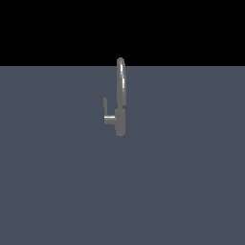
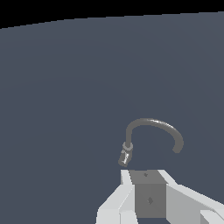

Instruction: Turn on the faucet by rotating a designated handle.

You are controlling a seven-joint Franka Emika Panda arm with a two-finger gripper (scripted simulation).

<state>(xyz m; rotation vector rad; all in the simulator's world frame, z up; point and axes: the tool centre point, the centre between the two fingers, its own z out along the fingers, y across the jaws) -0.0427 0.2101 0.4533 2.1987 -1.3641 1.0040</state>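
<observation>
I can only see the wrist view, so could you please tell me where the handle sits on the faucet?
Observer: In the exterior view, the handle juts from the lower body of the faucet toward that view's left.
Operator: Thank you. Which way does its flat bar point?
Observer: It stands upright, parallel to the spout, with a gap between them.

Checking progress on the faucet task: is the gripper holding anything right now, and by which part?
Nothing is held. The gripper sits apart from the faucet, and the handle is untouched.
</observation>
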